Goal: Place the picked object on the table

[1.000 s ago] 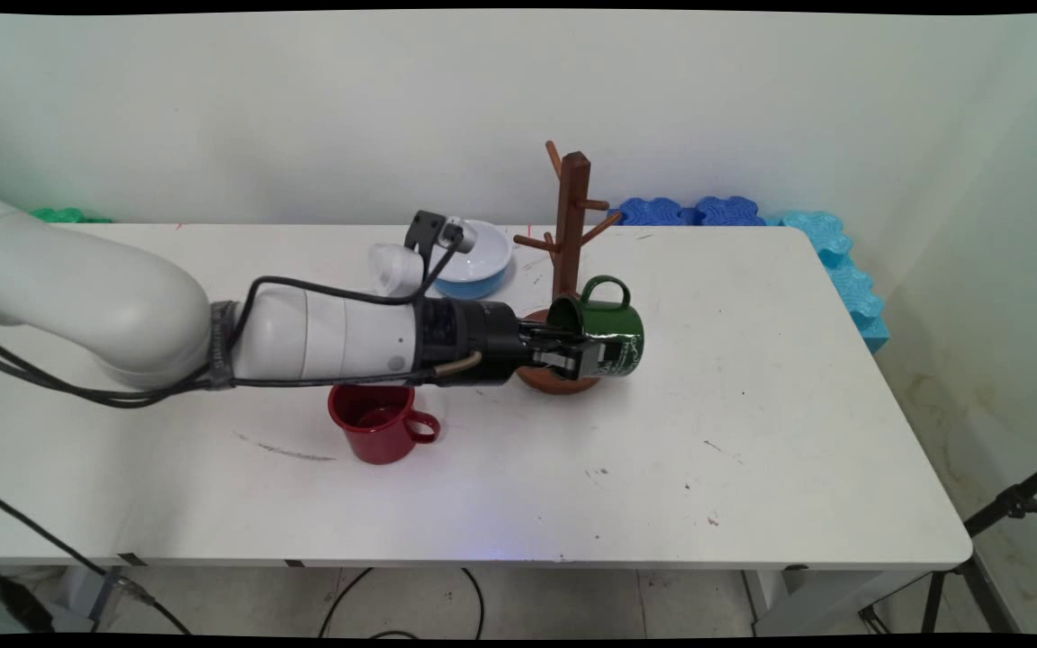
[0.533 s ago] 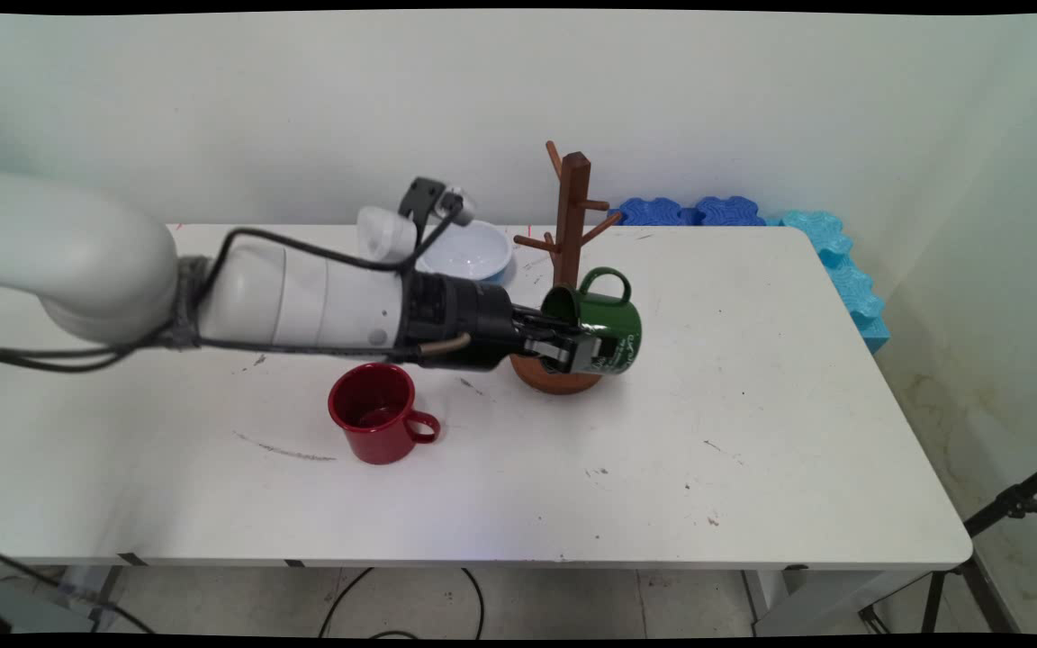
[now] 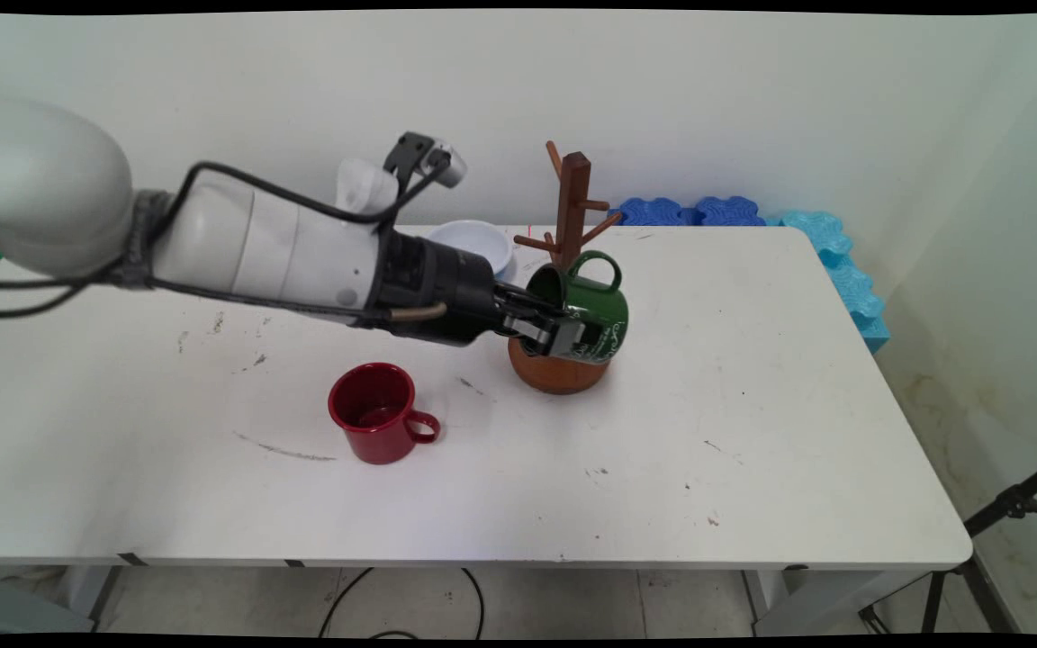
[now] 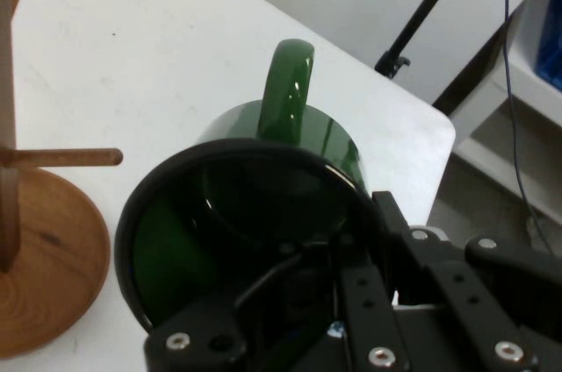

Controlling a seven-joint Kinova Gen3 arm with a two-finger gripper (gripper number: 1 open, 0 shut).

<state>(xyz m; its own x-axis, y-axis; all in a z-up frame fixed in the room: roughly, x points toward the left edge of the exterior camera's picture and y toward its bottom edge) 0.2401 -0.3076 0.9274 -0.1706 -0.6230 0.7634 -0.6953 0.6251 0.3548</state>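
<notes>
My gripper [image 3: 565,335] is shut on the rim of a green mug [image 3: 592,309], one finger inside it and one outside. The mug lies on its side in the air, mouth toward the arm, handle [image 3: 597,262] up. It hangs just in front of the wooden mug tree [image 3: 570,211], above the tree's round base [image 3: 556,372]. In the hand view the green mug [image 4: 263,214] fills the middle, its handle [image 4: 288,91] pointing up, and a peg of the tree [image 4: 61,158] sticks out at the left. A red mug [image 3: 376,413] stands upright on the table, left of the base.
A white and blue bowl [image 3: 473,245] sits behind the arm near the table's far edge. Blue foam blocks [image 3: 752,216] line the far right corner. The table's right edge [image 3: 897,423] drops to the floor, where a black tripod leg [image 3: 1005,508] stands.
The arm has lifted and moved away from the camera, carrying the green mug up and slightly left, closer to the tree's pegs. The red mug and bowl stayed put.
</notes>
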